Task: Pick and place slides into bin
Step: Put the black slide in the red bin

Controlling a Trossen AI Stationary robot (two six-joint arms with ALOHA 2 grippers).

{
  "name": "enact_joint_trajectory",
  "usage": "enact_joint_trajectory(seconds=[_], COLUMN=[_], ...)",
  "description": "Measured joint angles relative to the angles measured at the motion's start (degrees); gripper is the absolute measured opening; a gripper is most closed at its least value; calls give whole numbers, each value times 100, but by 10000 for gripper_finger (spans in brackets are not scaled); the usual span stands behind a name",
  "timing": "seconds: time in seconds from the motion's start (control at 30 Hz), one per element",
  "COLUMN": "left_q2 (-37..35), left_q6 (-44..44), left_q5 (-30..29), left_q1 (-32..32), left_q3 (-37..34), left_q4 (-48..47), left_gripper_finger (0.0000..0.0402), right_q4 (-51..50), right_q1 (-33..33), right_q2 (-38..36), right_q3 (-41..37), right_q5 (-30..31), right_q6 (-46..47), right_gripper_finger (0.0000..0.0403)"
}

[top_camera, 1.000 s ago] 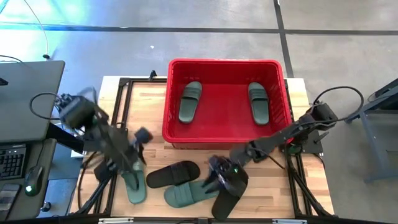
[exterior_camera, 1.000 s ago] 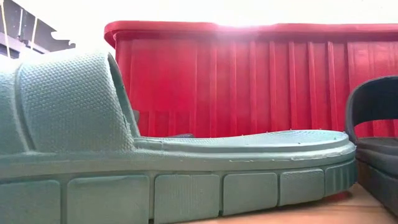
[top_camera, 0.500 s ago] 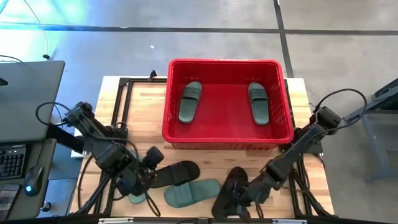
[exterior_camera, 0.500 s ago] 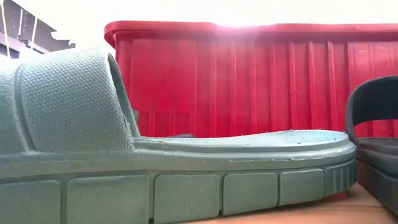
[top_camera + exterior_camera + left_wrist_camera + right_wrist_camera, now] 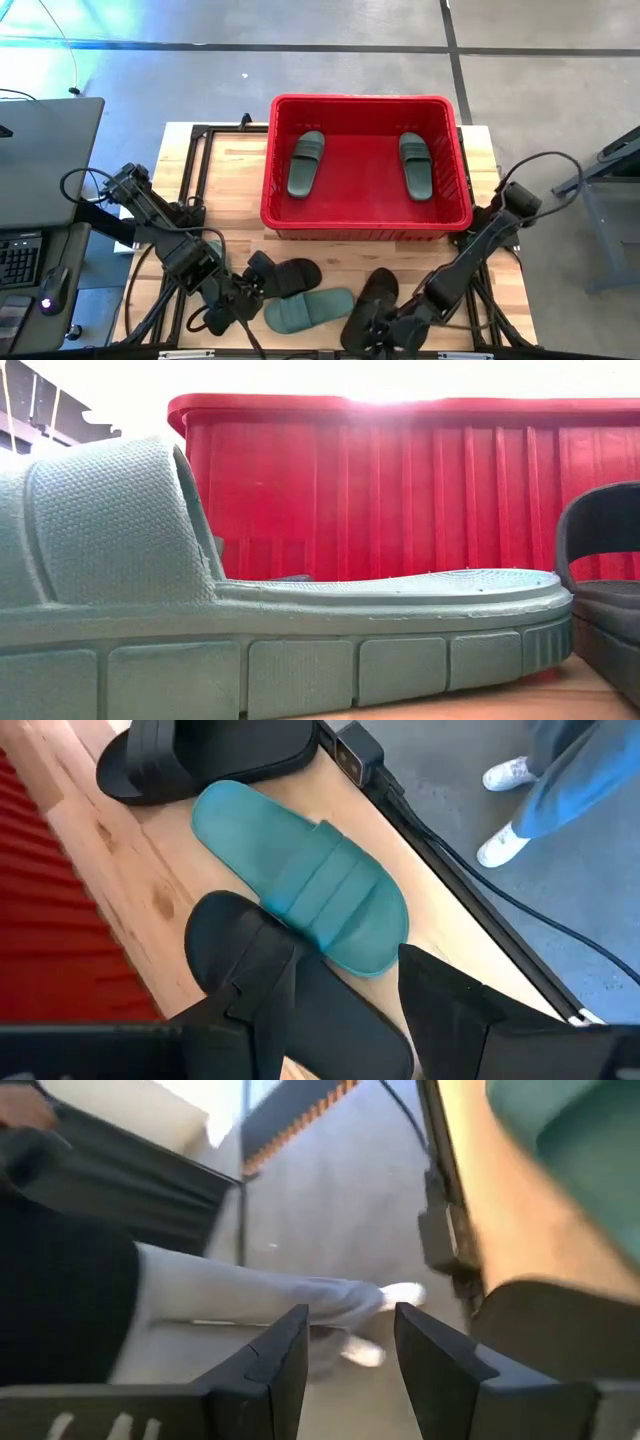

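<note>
The red bin (image 5: 366,226) holds two green slides (image 5: 306,162) (image 5: 415,164). On the table in front of it lie a black slide (image 5: 292,279), a green slide (image 5: 308,311) and a second black slide (image 5: 372,298). Another green slide is hidden under my left arm. My left gripper (image 5: 258,276) (image 5: 345,955) is open over the near end of the first black slide (image 5: 330,1020), next to the green slide (image 5: 310,890). My right gripper (image 5: 366,335) (image 5: 350,1320) is open at the table's near edge, beside the second black slide (image 5: 560,1320).
The low view shows the green slide (image 5: 280,630) close up, the bin wall (image 5: 400,490) behind it and a black slide (image 5: 605,580) at the right. A person's legs and shoes (image 5: 520,810) (image 5: 300,1295) stand beyond the table's near edge. A desk (image 5: 40,160) stands at the left.
My left gripper has gone from over the leftmost green slide toward the table's right and near edge, and now stands at the first black slide. My right gripper has gone from over the second black slide toward the table's near edge and tipped outward.
</note>
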Motion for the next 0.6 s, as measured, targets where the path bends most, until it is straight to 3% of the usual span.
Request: enact_joint_trajectory(seconds=[0.1,0.23,0.4,0.6], left_q2=[0,0,0,0], left_q6=[-92,-127,-127,-119], left_q5=[0,-98,-103,-103], left_q1=[0,2,0,0], left_q3=[0,0,0,0], left_q4=[10,15,17,11], left_gripper_finger=[161,161,161,161], right_q4=[-964,-2984,-5269,-7200], right_q1=[-66,-45,34,32], right_q2=[491,1390,2533,3651], right_q3=[1022,2504,4201,5657], right_q5=[-73,-85,176,706], right_q6=[-408,-433,-231,-20], right_gripper_finger=[139,139,139,139])
